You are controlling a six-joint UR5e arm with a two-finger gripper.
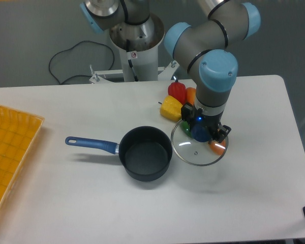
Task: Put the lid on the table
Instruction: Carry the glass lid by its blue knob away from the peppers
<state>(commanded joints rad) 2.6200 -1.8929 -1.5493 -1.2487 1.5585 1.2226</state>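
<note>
Gripper (200, 133) pinching the lid (199, 146) by its blue knob.
Lid beside the saucepan (145, 153) above the table (81, 203); no legible writing.

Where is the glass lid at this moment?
The lid is right of centre, beside the saucepan, its blue knob under the tool, in front of the toy vegetables.

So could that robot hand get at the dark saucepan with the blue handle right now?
Probably not right away. The hand seems closed on the blue knob of the round clear glass lid, so it looks occupied. Otherwise the dark saucepan sits close beside it, open-topped, nothing covering it.
</note>
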